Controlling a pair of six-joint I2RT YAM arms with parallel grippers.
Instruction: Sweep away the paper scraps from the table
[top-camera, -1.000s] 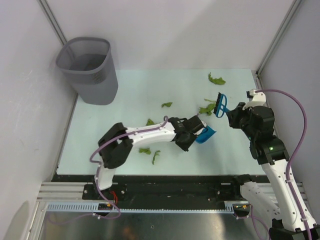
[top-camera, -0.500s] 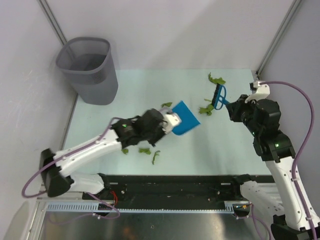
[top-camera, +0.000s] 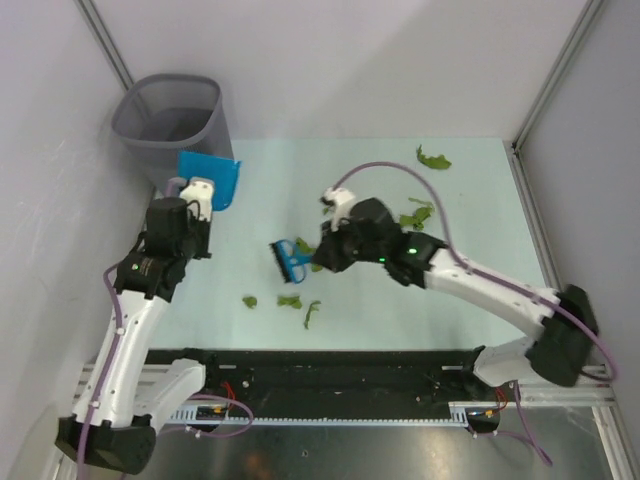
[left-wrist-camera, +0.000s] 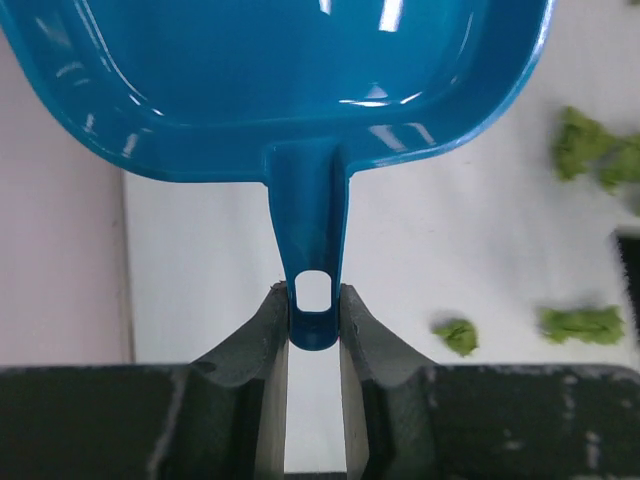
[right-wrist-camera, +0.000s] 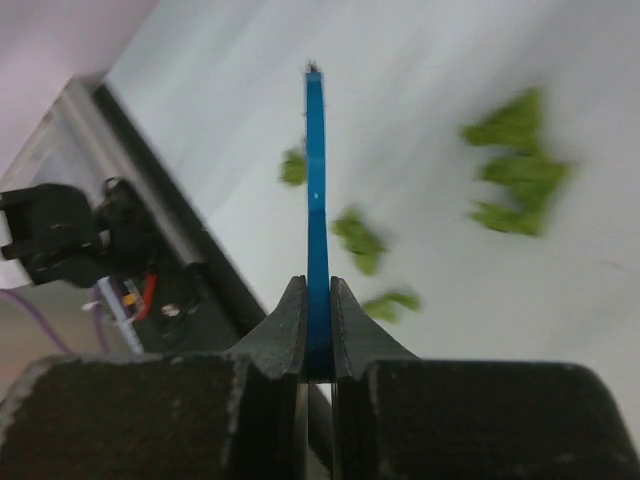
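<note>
Green paper scraps lie on the pale table (top-camera: 470, 190): one at the far right (top-camera: 432, 158), a cluster right of centre (top-camera: 415, 217), and three near the front (top-camera: 250, 300) (top-camera: 290, 300) (top-camera: 312, 313). My left gripper (top-camera: 197, 192) is shut on the handle of the blue dustpan (top-camera: 212, 178), held beside the wastebasket; in the left wrist view the jaws (left-wrist-camera: 313, 300) pinch the handle (left-wrist-camera: 312, 240). My right gripper (top-camera: 318, 252) is shut on the blue brush (top-camera: 290, 260) at table centre, just behind the front scraps. The brush shows edge-on in the right wrist view (right-wrist-camera: 317, 200), with scraps (right-wrist-camera: 358, 240) beside it.
A grey mesh wastebasket (top-camera: 170, 120) stands at the back left corner, touching or nearly touching the dustpan. White walls close in the left, back and right sides. A black rail (top-camera: 330, 365) runs along the table's near edge.
My left arm swung the dustpan from the table's middle to the far left, by the wastebasket. My right arm carried the brush from the right side across to the centre.
</note>
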